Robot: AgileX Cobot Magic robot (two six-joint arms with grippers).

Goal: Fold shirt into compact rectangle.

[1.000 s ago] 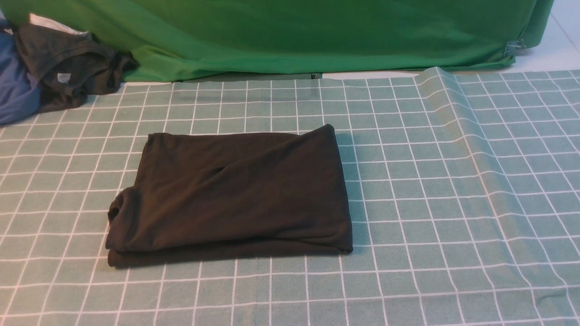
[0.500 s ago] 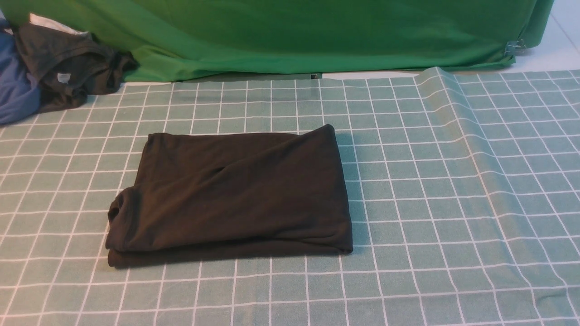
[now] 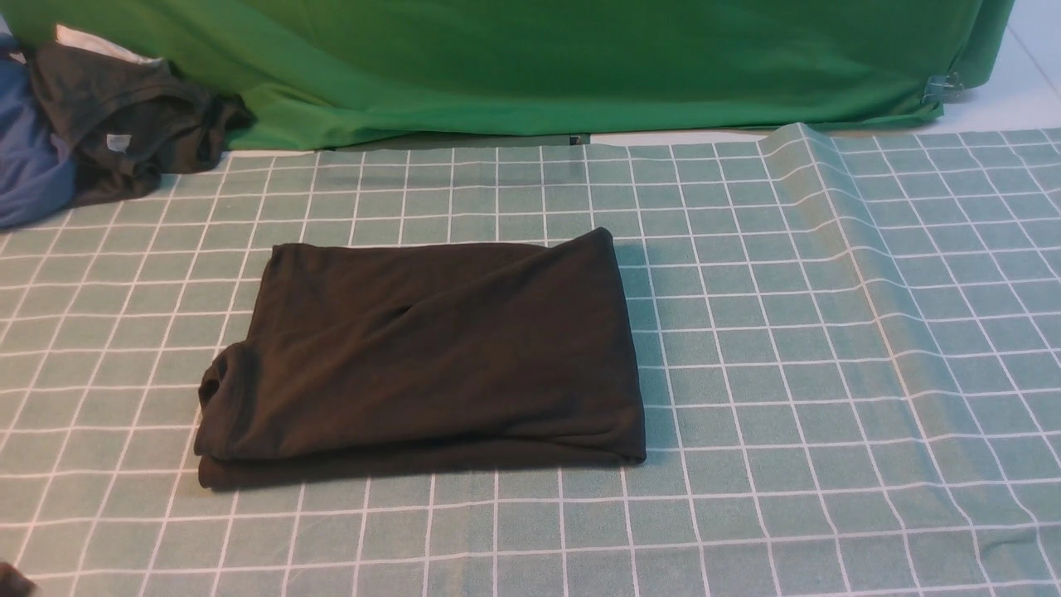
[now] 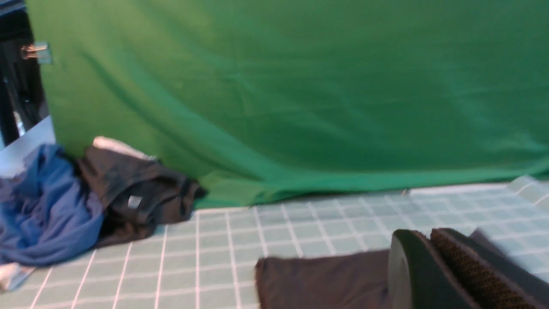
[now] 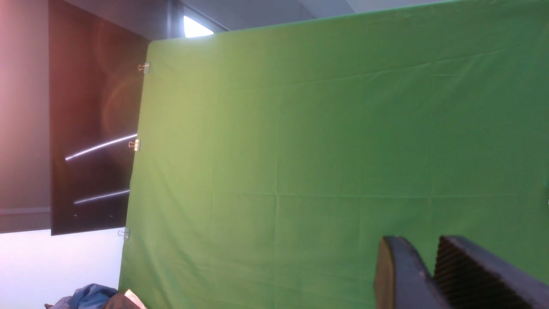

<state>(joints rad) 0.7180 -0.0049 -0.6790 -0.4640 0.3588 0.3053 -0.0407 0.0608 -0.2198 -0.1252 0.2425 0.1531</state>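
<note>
Left fingers: the left gripper [image 4: 429,253] shows in its wrist view with the two black fingers [image 4: 411,274] pressed together, the ribbed pad of one lying against the other; nothing is pinched between them. They hang above the bench, touching no cloth.
Right fingers: the right gripper [image 5: 429,253] shows in its wrist view with a narrow gap between the two dark fingers [image 5: 399,274], slightly parted; nothing sits in the gap and only the green backdrop [image 5: 343,171] lies behind them.
Front view of the arms: neither gripper can be made out; only a small dark scrap shows at the lower left corner.
Shirt: the shirt [image 3: 423,356] lies folded into a rough rectangle near the middle of the bench, a little to the robot's left, flat on the checked cloth [image 3: 829,332]. Its layers are stacked, with a rounded lump at the left edge. No print shows on the face turned up.
Writing and labels: none can be read. The dark grey garment [image 3: 124,124] carries a small pale tag, too small to read.
Other garments: the dark grey garment and a blue garment [image 3: 29,157] lie heaped together at the far left corner, well apart from the shirt.
Backdrop clips: metal binder clips hold the edge of the green backdrop.
Containers: none shown.
</note>
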